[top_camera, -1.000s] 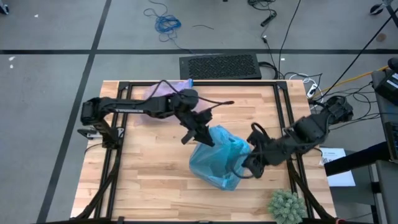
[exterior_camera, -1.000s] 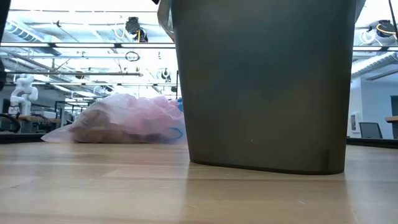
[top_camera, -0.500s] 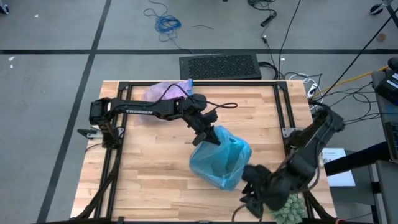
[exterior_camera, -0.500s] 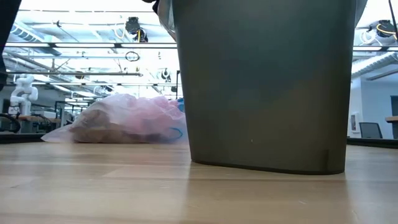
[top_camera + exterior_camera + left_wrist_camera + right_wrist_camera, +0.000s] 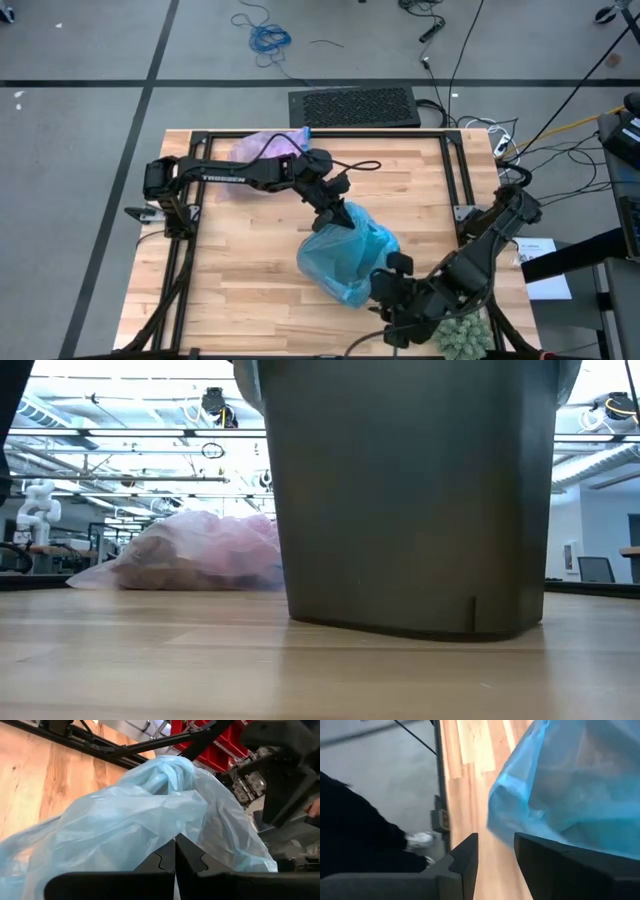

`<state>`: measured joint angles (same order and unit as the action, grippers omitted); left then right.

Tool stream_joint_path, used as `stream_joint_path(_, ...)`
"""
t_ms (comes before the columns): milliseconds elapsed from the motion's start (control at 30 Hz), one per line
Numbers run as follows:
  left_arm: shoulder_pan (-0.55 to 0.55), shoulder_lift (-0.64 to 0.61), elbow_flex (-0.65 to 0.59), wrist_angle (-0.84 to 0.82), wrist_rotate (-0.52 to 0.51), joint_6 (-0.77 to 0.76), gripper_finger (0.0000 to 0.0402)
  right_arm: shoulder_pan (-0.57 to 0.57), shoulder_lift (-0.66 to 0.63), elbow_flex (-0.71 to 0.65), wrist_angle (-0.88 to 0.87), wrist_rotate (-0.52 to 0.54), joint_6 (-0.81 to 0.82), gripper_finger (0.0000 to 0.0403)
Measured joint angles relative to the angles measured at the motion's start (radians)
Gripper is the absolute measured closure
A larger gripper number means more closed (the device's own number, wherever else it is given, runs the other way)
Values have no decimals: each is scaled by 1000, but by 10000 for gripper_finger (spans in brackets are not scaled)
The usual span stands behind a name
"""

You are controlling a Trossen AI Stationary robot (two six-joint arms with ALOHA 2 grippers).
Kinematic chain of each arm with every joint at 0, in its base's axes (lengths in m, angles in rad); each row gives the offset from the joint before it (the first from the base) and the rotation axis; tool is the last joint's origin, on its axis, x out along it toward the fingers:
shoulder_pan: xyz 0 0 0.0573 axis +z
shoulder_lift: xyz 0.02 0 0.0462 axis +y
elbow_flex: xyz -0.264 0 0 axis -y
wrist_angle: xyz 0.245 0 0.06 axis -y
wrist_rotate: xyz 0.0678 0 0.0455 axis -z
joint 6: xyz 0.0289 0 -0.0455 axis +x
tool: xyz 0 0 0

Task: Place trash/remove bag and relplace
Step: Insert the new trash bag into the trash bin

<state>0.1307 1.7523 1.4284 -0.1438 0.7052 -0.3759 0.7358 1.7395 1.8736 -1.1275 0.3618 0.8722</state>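
Lavender bag (image 5: 262,148) out at table's 11 o'clock; blue bag (image 5: 345,258) half-fitted, pinched by left gripper (image 5: 335,216), right gripper (image 5: 388,296) parted, empty.

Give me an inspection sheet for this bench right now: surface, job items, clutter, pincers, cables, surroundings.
Surface: wooden table, black frame around it.
Job's things: lavender-pink bag lying at the far edge, brownish contents showing through in the low view; grey bin lined with a light blue bag.
Clutter: green spiky plant at the near right corner.
Pincers: left pincer shut on the light blue bag's rim; right pincer open beside the near side of the bin, holding nothing.
Cables: blue coil and black leads on the floor.
Surroundings: grey floor, black mat behind the table.
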Motion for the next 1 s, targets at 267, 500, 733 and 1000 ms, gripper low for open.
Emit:
stream_joint_path(267, 0, 0, 0, -3, -8, 19, 401, -49, 93, 52, -32, -72, -155, 284)
stream_joint_path(500, 0, 0, 0, -4, -8, 20, 401, -47, 113, 52, -28, -56, -138, 324)
stream_joint_path(733, -1, 1, -1, -5, -9, 22, 401, -21, 112, 52, 3, -46, -145, 396)
stream_joint_path(1000, 0, 1, -1, -6, -34, 23, 401, -4, 112, 53, 13, -48, -129, 402)
